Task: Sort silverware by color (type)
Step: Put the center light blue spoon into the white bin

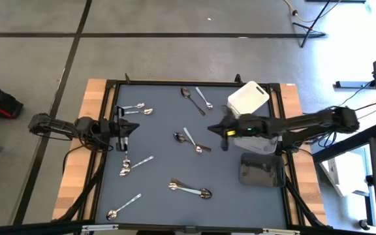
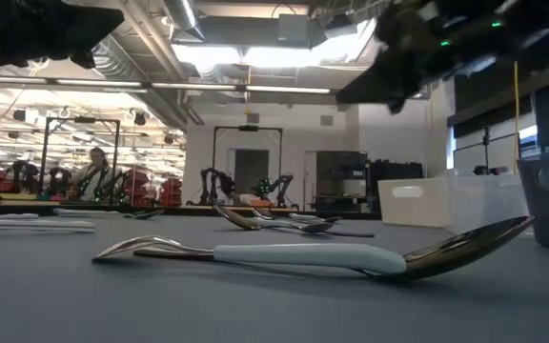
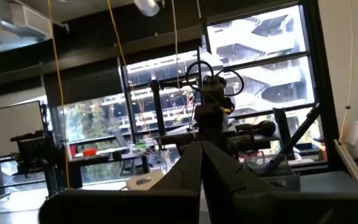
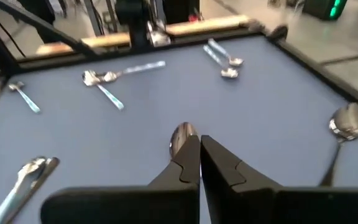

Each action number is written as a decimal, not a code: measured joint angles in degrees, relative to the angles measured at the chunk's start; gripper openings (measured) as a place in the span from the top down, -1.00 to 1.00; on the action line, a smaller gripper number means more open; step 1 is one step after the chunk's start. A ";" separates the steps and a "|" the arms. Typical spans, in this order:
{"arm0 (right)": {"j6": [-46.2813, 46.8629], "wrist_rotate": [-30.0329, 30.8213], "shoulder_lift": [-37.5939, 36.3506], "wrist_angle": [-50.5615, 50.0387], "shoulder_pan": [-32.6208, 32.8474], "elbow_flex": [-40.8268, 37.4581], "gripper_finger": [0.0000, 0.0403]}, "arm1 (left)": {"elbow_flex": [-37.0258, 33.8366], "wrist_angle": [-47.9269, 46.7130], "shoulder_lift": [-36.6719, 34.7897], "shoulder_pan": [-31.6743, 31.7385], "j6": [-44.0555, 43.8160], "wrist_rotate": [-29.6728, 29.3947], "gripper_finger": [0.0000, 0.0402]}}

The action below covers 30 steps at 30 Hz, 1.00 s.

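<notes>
- Over the grey desk (image 1: 162, 170), seen from above, two dark arms reach inward from opposite sides, the left claw (image 1: 125, 128) near the left edge and the right claw (image 1: 222, 130) closer to the middle.
- Both claws are fully closed and empty; each wrist view shows its two fingers pressed tip to tip, the left claw (image 3: 201, 149) against the room's windows, the right claw (image 4: 197, 144) above the desk surface.
- The spoons (image 1: 191, 139) lie scattered across the desk: pairs near the far edge, by the left edge, in the middle and toward the near edge, with a single one at the near left corner.
- The overhead and low views show three bins along the right edge: a white bin (image 1: 248, 98), a clear bin (image 1: 263, 145) and a dark bin (image 1: 261, 170).
- Only the low view shows a spoon's pale handle (image 2: 303, 255) close up, crossing another spoon.
- The right wrist view alone shows one spoon's bowl (image 4: 182, 134) just beyond the closed fingertips.
</notes>
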 joint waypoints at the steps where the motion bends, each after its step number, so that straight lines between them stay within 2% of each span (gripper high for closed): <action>1: -0.01 0.00 2.46 0.04 0.00 1.47 0.97 | 0.00 -0.02 0.06 0.00 0.00 -0.02 0.99; 5: 0.21 0.21 11.15 -1.42 -0.16 7.54 0.97 | 0.00 0.74 0.06 0.00 1.01 -0.04 0.99; 8: 4.25 0.45 16.43 -7.18 -1.03 13.02 0.91 | 0.00 0.96 0.06 0.00 3.56 -0.05 0.99; 15: 9.17 0.15 25.84 -16.87 -3.06 21.17 0.45 | 0.00 1.88 0.06 0.00 6.76 0.08 0.99; 20: 12.03 -1.90 30.53 -16.22 -3.49 22.47 0.22 | 0.01 1.88 0.06 0.00 7.32 1.21 0.99; 24: 14.62 -3.89 33.10 -15.08 -3.06 22.52 0.17 | 0.02 2.14 0.05 0.00 8.69 1.41 0.99; 30: 16.06 -2.36 36.67 -11.71 -2.86 22.50 0.22 | 0.02 2.12 0.06 0.00 10.20 1.43 0.99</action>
